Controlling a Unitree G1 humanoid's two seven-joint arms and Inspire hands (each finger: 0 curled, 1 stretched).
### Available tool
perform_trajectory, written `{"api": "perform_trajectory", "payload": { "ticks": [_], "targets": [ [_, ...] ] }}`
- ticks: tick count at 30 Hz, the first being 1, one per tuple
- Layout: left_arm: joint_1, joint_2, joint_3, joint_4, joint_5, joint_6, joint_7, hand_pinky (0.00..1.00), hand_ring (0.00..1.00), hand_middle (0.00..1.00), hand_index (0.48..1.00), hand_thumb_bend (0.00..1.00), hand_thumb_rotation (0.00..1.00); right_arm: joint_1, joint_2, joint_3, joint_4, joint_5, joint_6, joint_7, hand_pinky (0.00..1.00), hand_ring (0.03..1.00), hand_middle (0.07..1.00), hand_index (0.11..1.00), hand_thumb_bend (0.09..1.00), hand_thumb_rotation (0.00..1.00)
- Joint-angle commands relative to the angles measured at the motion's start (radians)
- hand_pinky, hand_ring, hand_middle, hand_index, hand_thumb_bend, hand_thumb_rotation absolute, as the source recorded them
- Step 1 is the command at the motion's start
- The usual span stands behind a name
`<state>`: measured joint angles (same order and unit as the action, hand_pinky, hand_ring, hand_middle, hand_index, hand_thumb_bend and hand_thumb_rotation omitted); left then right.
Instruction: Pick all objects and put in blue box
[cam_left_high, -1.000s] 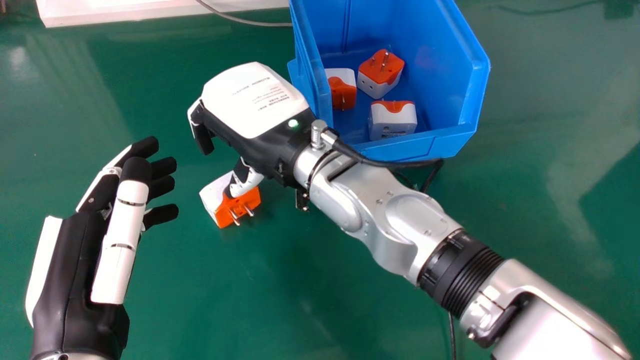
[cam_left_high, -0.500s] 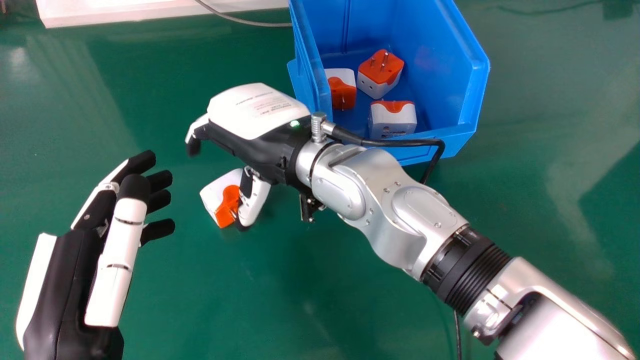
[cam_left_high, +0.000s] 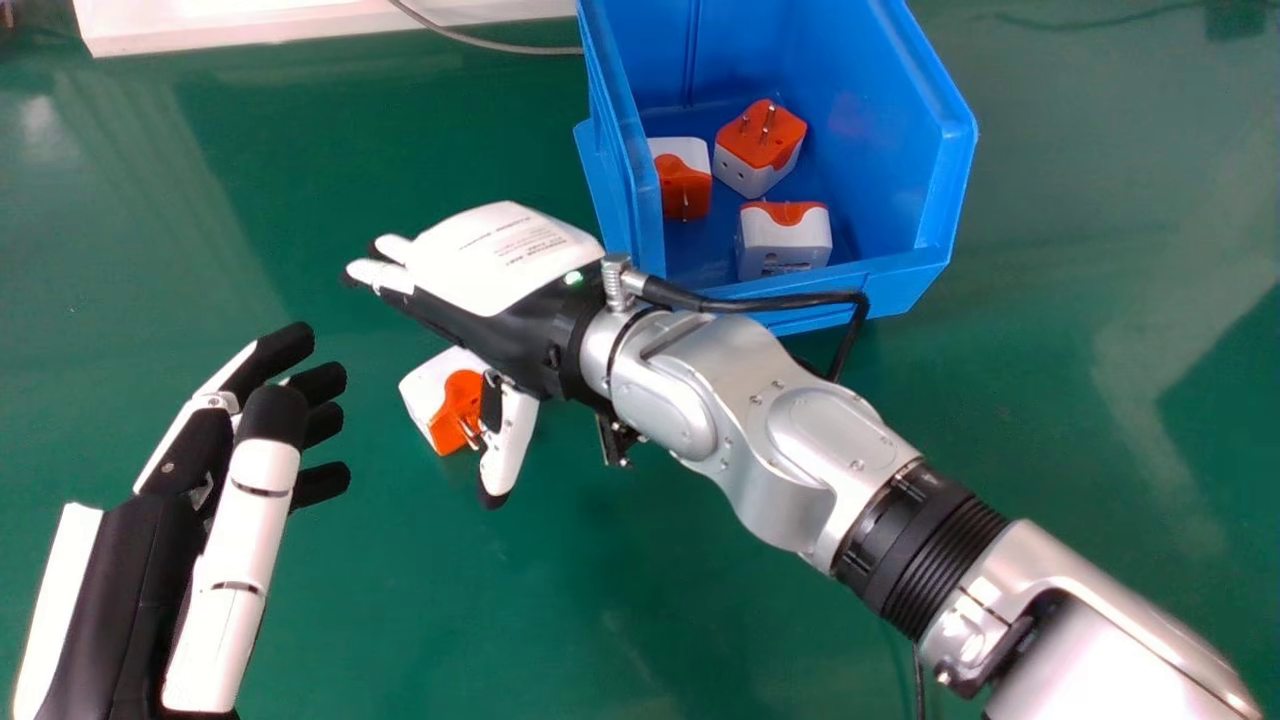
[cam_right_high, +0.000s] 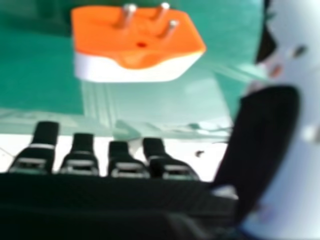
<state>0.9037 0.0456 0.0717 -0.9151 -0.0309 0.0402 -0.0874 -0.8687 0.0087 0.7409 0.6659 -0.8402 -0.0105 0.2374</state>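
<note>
Three plugs (cam_left_high: 760, 145) sit in a blue box (cam_left_high: 890, 285); a fourth plug (cam_left_high: 425, 385), white with an orange, three-pinned face, lies on the table (cam_left_high: 700, 610) by the right hand (cam_left_high: 500, 265), thumb and fingers apart. The left hand (cam_left_high: 130, 590), fingers extended, is at lower left.

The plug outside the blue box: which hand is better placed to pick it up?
Right, probably. The right hand hovers close by the plug, its fingers open. The left hand is near too, but farther from the blue box.
</note>
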Motion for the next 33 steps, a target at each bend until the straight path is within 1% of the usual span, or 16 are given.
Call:
{"api": "perform_trajectory", "payload": {
  "ticks": [1, 4, 7, 8, 9, 10, 12, 14, 17, 18, 21, 25, 27, 30, 33],
  "targets": [
    [0.022, -0.006, -0.008, -0.032, 0.009, -0.033, 0.002, 0.76, 0.83, 0.83, 0.851, 0.62, 0.9, -0.03, 0.017, 0.007, 0.003, -0.019, -0.001, -0.028, 0.9, 0.971, 0.997, 0.937, 0.929, 0.19],
    [0.036, -0.008, -0.021, -0.037, 0.015, -0.042, 0.005, 0.76, 0.83, 0.83, 0.852, 0.63, 0.9, -0.033, 0.019, 0.018, 0.018, -0.036, -0.001, -0.042, 0.9, 0.967, 0.992, 0.929, 0.929, 0.19],
    [0.051, -0.012, -0.034, -0.047, 0.022, -0.045, 0.009, 0.76, 0.83, 0.83, 0.852, 0.63, 0.9, -0.034, 0.022, 0.035, 0.033, -0.062, 0.001, -0.058, 0.9, 0.96, 0.987, 0.918, 0.932, 0.18],
    [0.057, -0.013, -0.038, -0.051, 0.024, -0.046, 0.011, 0.76, 0.83, 0.83, 0.852, 0.63, 0.9, -0.034, 0.021, 0.043, 0.036, -0.071, 0.001, -0.066, 0.89, 0.958, 0.984, 0.914, 0.913, 0.18],
    [0.061, -0.014, -0.041, -0.053, 0.025, -0.047, 0.012, 0.76, 0.83, 0.83, 0.852, 0.63, 0.9, -0.035, 0.02, 0.049, 0.041, -0.08, -0.001, -0.074, 0.89, 0.958, 0.984, 0.914, 0.913, 0.18],
    [0.066, -0.016, -0.043, -0.055, 0.026, -0.049, 0.013, 0.76, 0.83, 0.83, 0.852, 0.63, 0.9, -0.035, 0.018, 0.056, 0.045, -0.089, -0.004, -0.081, 0.89, 0.955, 0.98, 0.909, 0.88, 0.16],
    [0.076, -0.018, -0.049, -0.059, 0.03, -0.053, 0.014, 0.76, 0.83, 0.83, 0.851, 0.63, 0.9, -0.033, 0.014, 0.065, 0.049, -0.101, -0.009, -0.092, 0.87, 0.947, 0.969, 0.896, 0.78, 0.1],
    [0.084, -0.022, -0.057, -0.065, 0.035, -0.052, 0.018, 0.76, 0.83, 0.83, 0.851, 0.63, 0.9, -0.041, 0.015, 0.077, 0.072, -0.113, -0.016, -0.11, 0.86, 0.942, 0.961, 0.887, 0.703, 0.07],
    [0.097, -0.027, -0.065, -0.07, 0.04, -0.055, 0.021, 0.76, 0.83, 0.83, 0.851, 0.63, 0.9, -0.048, 0.016, 0.082, 0.094, -0.12, -0.026, -0.127, 0.84, 0.933, 0.95, 0.875, 0.648, 0.06],
    [0.105, -0.028, -0.069, -0.072, 0.042, -0.058, 0.022, 0.76, 0.83, 0.83, 0.852, 0.63, 0.9, -0.045, 0.016, 0.081, 0.093, -0.12, -0.027, -0.13, 0.83, 0.928, 0.944, 0.87, 0.629, 0.06],
    [0.125, -0.03, -0.079, -0.082, 0.041, -0.06, 0.025, 0.76, 0.83, 0.83, 0.852, 0.63, 0.9, -0.041, 0.016, 0.085, 0.105, -0.128, -0.037, -0.16, 0.82, 0.92, 0.934, 0.861, 0.599, 0.05],
    [0.152, -0.032, -0.086, -0.091, 0.035, -0.069, 0.028, 0.76, 0.83, 0.83, 0.852, 0.63, 0.9, -0.038, 0.025, 0.099, 0.139, -0.143, -0.043, -0.213, 0.8, 0.904, 0.916, 0.843, 0.535, 0.04],
    [0.169, -0.033, -0.092, -0.097, 0.036, -0.078, 0.029, 0.76, 0.83, 0.83, 0.852, 0.63, 0.9, -0.036, 0.032, 0.1, 0.157, -0.144, -0.045, -0.225, 0.79, 0.893, 0.906, 0.834, 0.512, 0.04],
    [0.185, -0.032, -0.099, -0.102, 0.038, -0.086, 0.031, 0.76, 0.83, 0.83, 0.852, 0.63, 0.9, -0.033, 0.036, 0.099, 0.169, -0.147, -0.047, -0.235, 0.77, 0.884, 0.894, 0.825, 0.491, 0.04],
    [0.205, -0.033, -0.107, -0.107, 0.04, -0.096, 0.034, 0.76, 0.83, 0.83, 0.851, 0.62, 0.91, -0.03, 0.036, 0.106, 0.171, -0.155, -0.049, -0.238, 0.76, 0.879, 0.888, 0.82, 0.483, 0.04]
  ]
}}
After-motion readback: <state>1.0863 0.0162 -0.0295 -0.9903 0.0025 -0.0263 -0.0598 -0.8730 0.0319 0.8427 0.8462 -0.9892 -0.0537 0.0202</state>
